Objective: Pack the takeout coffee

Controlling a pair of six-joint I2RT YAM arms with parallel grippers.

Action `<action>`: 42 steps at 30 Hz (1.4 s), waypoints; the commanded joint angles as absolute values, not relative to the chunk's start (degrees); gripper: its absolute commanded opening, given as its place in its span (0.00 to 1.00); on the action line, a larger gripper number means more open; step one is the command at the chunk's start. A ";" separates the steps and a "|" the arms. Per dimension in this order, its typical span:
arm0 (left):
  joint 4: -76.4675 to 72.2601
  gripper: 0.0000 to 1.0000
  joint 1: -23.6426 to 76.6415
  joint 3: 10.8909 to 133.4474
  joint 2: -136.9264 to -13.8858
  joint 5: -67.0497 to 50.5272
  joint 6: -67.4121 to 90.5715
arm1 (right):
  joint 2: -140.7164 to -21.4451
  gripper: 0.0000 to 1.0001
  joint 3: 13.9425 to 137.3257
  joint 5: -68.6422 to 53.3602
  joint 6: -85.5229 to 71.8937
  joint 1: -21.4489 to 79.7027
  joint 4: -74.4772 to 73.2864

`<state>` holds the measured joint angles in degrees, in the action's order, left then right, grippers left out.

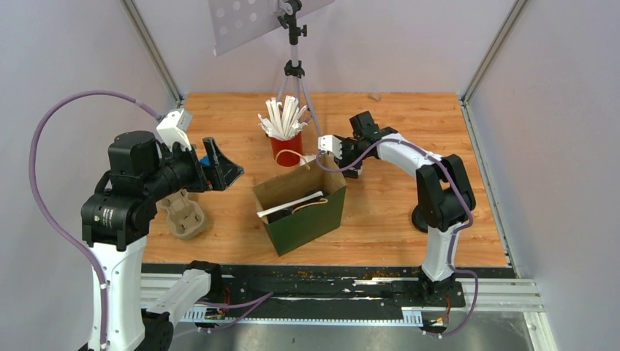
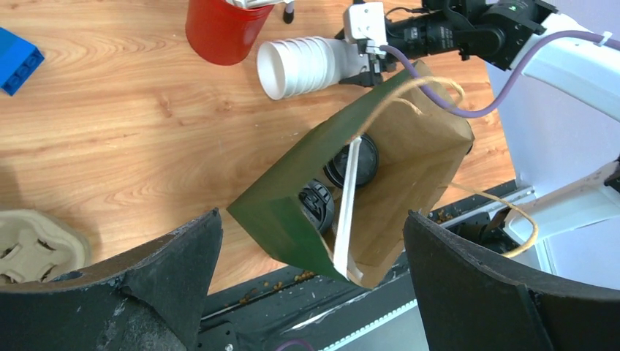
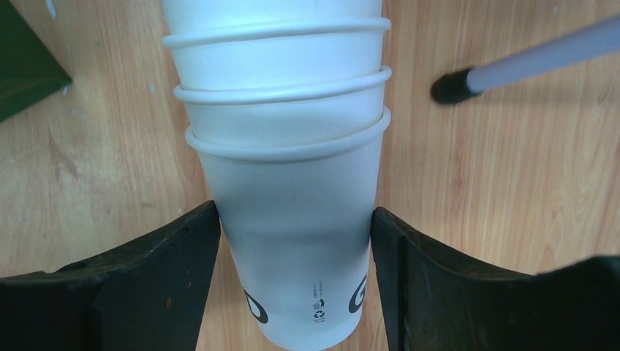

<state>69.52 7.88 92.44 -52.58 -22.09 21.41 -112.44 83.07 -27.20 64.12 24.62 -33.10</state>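
Observation:
A green paper bag (image 1: 307, 216) stands open at the table's middle. In the left wrist view the bag (image 2: 292, 183) holds two round black lids (image 2: 353, 162) and a white straw (image 2: 345, 208); whatever sits under the lids is hidden. My left gripper (image 1: 221, 164) is open and empty, hovering left of the bag, and it is also open in its wrist view (image 2: 311, 219). My right gripper (image 1: 333, 152) is shut on a stack of nested lidless white cups (image 3: 285, 146), held sideways behind the bag (image 2: 307, 67). The fingers (image 3: 146, 285) press both sides of the bottom cup.
A red cup of white straws (image 1: 286, 142) stands behind the bag. A brown pulp cup carrier (image 1: 183, 213) lies at the left. A blue block (image 2: 16, 60) lies under the left arm. A tripod (image 1: 294, 69) stands at the back, one leg (image 3: 526, 62) near the right gripper.

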 commanded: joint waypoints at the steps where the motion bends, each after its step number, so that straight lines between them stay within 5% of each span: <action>1: 69.24 1.00 8.00 94.35 -52.13 -20.36 20.58 | -107.78 0.68 78.95 -24.01 65.38 21.20 -34.66; 21: 67.18 1.00 8.02 91.61 -50.23 -21.86 22.28 | -93.84 0.72 67.13 -29.87 66.99 5.82 -32.34; 28: 66.89 1.00 8.00 91.09 -49.47 -21.38 22.86 | -94.10 0.87 70.44 -27.72 62.99 5.98 -33.26; 36: 66.04 1.00 8.00 90.81 -49.48 -20.96 22.46 | -96.62 0.89 81.85 -25.62 33.18 6.68 -33.80; 42: 65.70 1.00 7.99 90.83 -49.48 -20.40 21.23 | -106.74 0.79 99.82 -6.61 0.40 13.81 -47.55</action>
